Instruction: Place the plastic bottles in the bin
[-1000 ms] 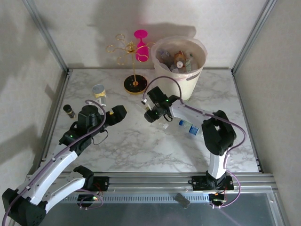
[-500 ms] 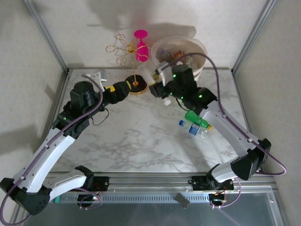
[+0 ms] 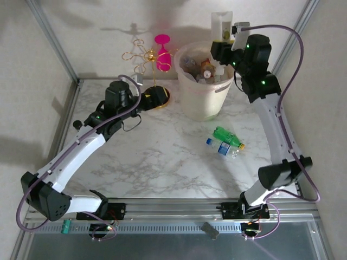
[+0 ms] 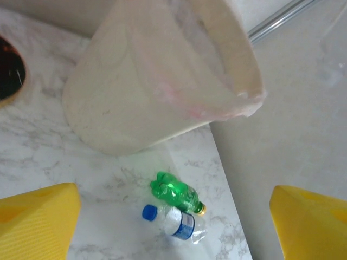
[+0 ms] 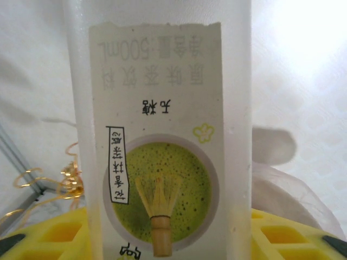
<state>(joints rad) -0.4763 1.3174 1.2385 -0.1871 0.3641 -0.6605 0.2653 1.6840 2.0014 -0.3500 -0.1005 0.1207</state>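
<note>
The marble counter (image 3: 162,162) is partly hidden under both arms. The bin (image 3: 203,100) sits below the right tool (image 5: 168,235) and ahead of the left tool (image 4: 172,188). Its thin liner blurs the contents, so only a few caps and labels can be picked out. A gold stand (image 3: 142,57) with a pink glass (image 3: 162,51) rises beside the left tool, whose tips are hard to make out against the stand's dark base.

The right tool is clamped on a labelled bottle (image 5: 162,135), with its cap and bottom cut off in the wrist view. The left tool's fingers (image 4: 38,222) are spread wide apart around nothing. Beyond them, near the bin's foot, a green bottle (image 4: 176,190) and a blue-capped bottle (image 4: 174,222) lie seemingly touching.
</note>
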